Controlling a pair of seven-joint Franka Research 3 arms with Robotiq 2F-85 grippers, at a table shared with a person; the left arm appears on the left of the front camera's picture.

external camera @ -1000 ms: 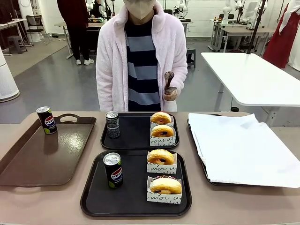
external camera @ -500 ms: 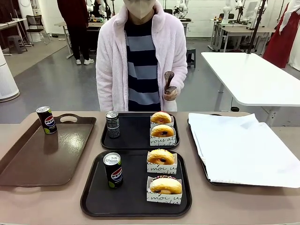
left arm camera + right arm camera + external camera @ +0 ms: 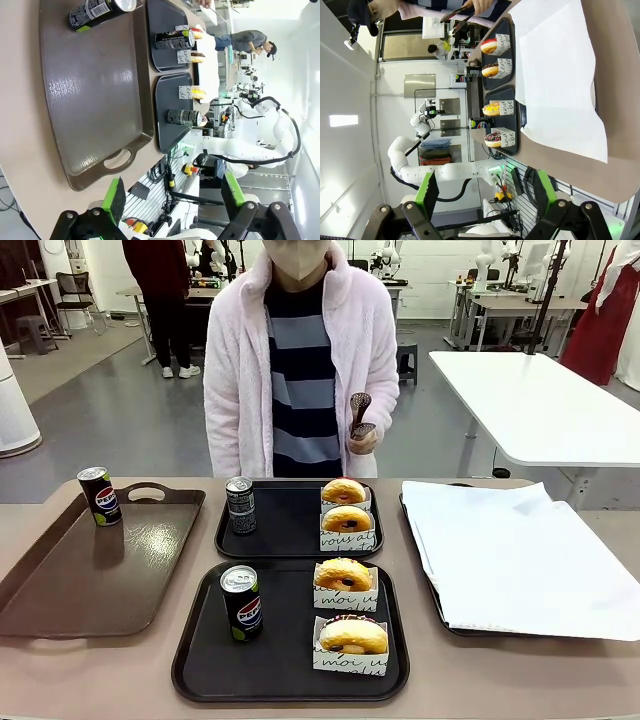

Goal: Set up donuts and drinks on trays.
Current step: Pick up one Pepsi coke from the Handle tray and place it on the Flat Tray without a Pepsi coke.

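Front view: spare can [image 3: 99, 496] stands upright on the brown tray [image 3: 60, 590], nearer the left arm; both grippers' jaws open, empty.

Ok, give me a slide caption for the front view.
Two black trays, each holding one can and two sleeved donuts, before a person holding tongs.

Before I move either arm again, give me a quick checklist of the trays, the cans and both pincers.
1. Near black tray holds one Pepsi can and two sleeved donuts: ok.
2. Far black tray holds the grey patterned can and two donuts: ok.
3. Spare Pepsi can stands on the brown handled tray: ok.
4. Left pincer open, holding nothing: ok.
5. Right pincer open, holding nothing: ok.
6. Person's hand holds tongs, back from the trays: ok.
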